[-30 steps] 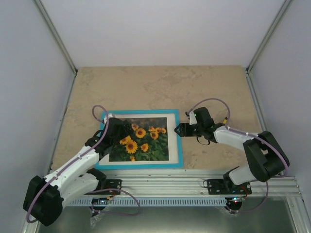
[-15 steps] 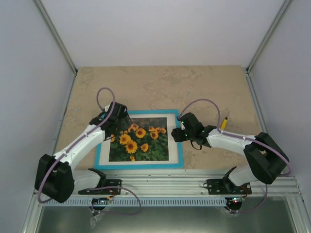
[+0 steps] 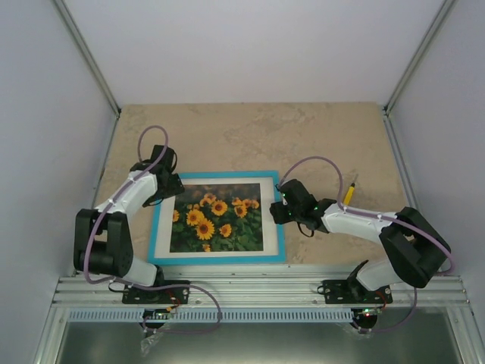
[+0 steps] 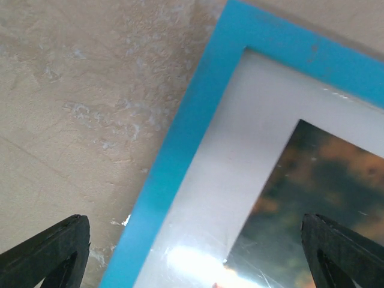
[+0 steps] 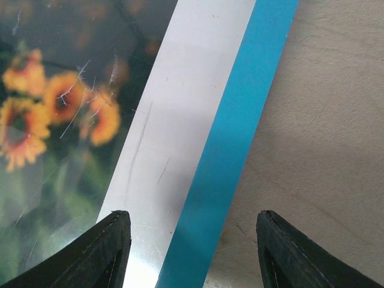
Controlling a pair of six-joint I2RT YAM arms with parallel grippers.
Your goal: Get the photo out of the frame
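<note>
The frame lies face up on the table, turquoise border around a white mat and the sunflower photo under glass. My left gripper is open over the frame's far left corner, one finger over the table, the other over the photo. My right gripper is open and straddles the frame's right border, one finger over the mat, the other over the table. The photo shows blurred in the right wrist view.
The beige stone-patterned tabletop surrounds the frame. Grey walls close in on the left, back and right. A metal rail with the arm bases runs along the near edge. A small yellow tool lies on the table behind the right arm.
My left arm has swung from over the photo out to the frame's far left corner. My right gripper is still over the frame's right border.
</note>
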